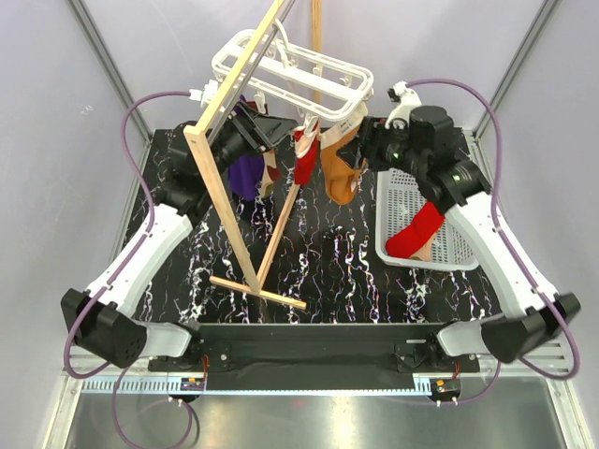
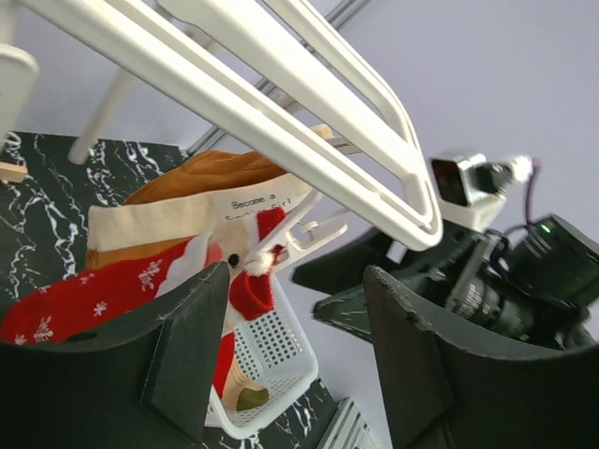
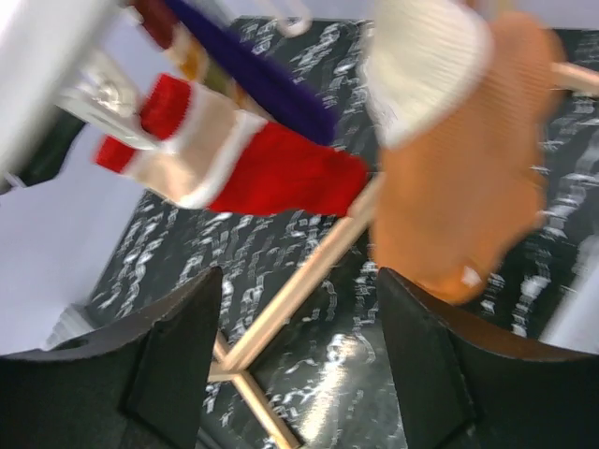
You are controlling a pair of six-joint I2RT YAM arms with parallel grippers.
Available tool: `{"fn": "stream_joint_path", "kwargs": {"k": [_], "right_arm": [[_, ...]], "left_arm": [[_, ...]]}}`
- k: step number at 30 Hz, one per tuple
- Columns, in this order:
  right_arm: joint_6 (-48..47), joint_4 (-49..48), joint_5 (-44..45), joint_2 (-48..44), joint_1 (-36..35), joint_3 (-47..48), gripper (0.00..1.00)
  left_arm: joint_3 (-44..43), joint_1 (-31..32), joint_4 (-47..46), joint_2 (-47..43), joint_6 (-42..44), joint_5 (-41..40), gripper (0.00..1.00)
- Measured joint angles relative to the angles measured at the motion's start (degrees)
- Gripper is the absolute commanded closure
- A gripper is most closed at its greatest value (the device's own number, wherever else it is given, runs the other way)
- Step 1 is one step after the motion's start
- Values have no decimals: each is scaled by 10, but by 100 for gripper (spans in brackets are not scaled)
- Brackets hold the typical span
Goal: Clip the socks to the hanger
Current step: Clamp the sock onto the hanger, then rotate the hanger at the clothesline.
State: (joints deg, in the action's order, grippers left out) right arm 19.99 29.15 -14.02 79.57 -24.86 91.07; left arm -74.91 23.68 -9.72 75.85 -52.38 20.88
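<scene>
Right gripper [image 3: 299, 299]: we see its jaws spread wide with nothing between them, just beside the hung orange sock [image 1: 339, 173].
Left gripper [image 2: 298, 309]: also wide and empty, close under the hanger [image 2: 187, 86].
Loose red sock [image 1: 415, 231]: in the basket [image 1: 398, 254], below the right gripper and back toward its base; its long axis runs diagonally.
Nearer arm: the right, we judge.
Already hung: red-and-white sock [image 1: 304, 157], purple sock [image 1: 245, 173].
In the way: the right forearm overhangs the basket; the wooden stand [image 1: 223, 201] is well apart to the left.

You see a white hanger [image 2: 243, 117] above a black table [image 1: 346, 271] veined with white. The snowflake sock [image 2: 94, 295] is red with white flakes and a cream band. The orange-tan sock [image 1: 339, 173] has a cream cuff. The third sock [image 1: 246, 173] looks plain purple, though it's half hidden.
</scene>
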Motion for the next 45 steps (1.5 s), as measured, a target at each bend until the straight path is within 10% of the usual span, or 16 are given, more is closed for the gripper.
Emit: {"fn": "stream_joint_path", "kwargs": {"k": [6, 15, 18, 26, 45], "right_arm": [[-26, 5, 125, -64, 0, -59, 0], [-20, -118, 131, 10, 68, -158, 2], [-21, -169, 91, 51, 80, -165, 17], [6, -278, -26, 59, 75, -194, 96], [141, -357, -77, -32, -110, -290, 91]], "left_arm": [[-26, 0, 82, -3, 16, -49, 36], [-31, -1, 117, -14, 35, -64, 36], [-33, -3, 118, -17, 43, -61, 36], [-35, -27, 118, -24, 45, -45, 38], [-73, -43, 155, -32, 26, -11, 41]]}}
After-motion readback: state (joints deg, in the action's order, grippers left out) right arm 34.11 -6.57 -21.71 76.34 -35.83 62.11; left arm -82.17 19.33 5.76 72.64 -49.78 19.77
